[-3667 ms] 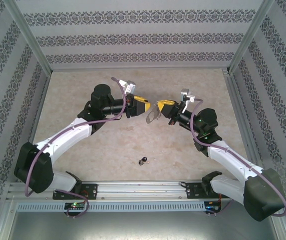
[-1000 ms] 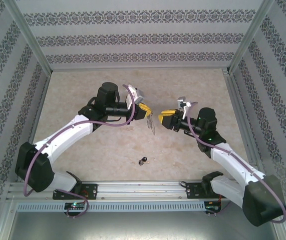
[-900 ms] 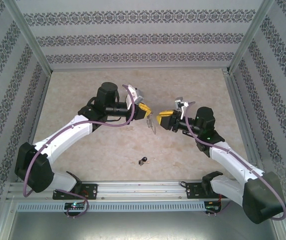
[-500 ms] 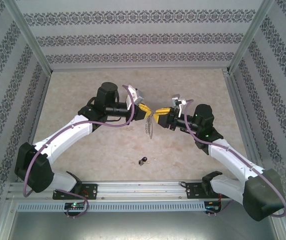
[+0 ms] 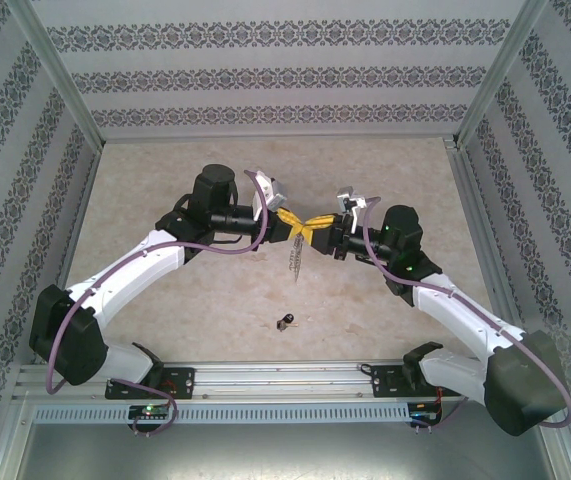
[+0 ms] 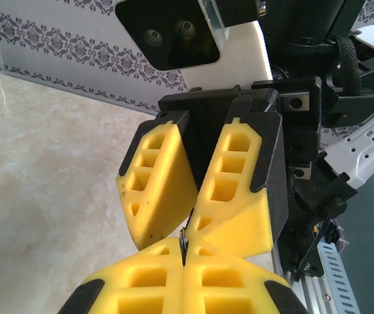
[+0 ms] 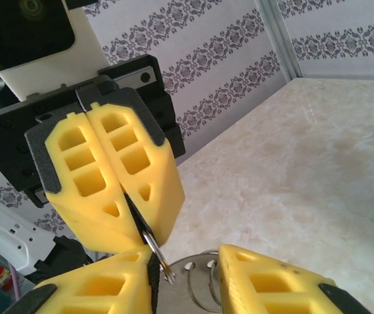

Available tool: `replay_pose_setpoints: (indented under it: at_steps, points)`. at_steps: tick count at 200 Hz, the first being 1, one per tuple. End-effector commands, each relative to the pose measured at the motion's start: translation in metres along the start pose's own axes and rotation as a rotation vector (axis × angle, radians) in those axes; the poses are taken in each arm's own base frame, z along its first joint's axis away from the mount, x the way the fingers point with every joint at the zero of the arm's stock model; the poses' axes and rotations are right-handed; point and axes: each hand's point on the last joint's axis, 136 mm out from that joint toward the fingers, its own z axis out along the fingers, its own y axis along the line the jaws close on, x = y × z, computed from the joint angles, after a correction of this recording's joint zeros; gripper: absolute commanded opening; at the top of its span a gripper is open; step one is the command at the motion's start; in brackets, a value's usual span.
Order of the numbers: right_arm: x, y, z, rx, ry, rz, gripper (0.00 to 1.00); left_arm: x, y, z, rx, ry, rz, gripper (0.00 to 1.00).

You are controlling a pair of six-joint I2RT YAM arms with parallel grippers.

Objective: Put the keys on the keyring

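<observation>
The right gripper has met the left gripper, still clamped on the flat grey oval metal keyring. Right jaws closing, yet apart.

Most of the keyring is swallowed by the pads of the left gripper in the left wrist view, so only a thin edge is seen. In the right wrist view its lower part is chopped off by the bottom edge, and from the top the key is too tiny for its shank to be made out.
</observation>
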Motion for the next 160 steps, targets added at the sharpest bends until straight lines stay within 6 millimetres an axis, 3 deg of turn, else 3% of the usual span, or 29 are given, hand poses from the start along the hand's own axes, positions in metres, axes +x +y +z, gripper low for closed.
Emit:
replay_pose_setpoints:
  at_steps: [1,50,75,100,122,160]
  points:
    - [-0.017,0.014,0.002,-0.046,-0.031,-0.077,0.27,-0.016,-0.012,0.002,0.053,-0.037,0.033,0.0]
    - [-0.02,0.016,0.002,-0.048,-0.043,-0.082,0.16,-0.014,-0.011,0.004,0.064,-0.028,0.02,0.0]
    - [-0.022,0.016,0.003,-0.046,-0.05,-0.086,0.0,-0.013,-0.01,0.005,0.064,-0.026,0.017,0.0]
    - [-0.023,0.011,0.001,-0.017,-0.064,-0.09,0.0,-0.013,-0.004,0.006,0.04,-0.028,0.012,0.0]
    - [-0.025,0.005,-0.003,0.022,-0.089,-0.103,0.0,-0.021,0.007,0.002,-0.054,-0.045,-0.006,0.24]
    - [-0.03,-0.004,-0.011,0.05,-0.124,-0.122,0.0,-0.034,0.022,-0.016,-0.228,-0.075,0.002,0.41]
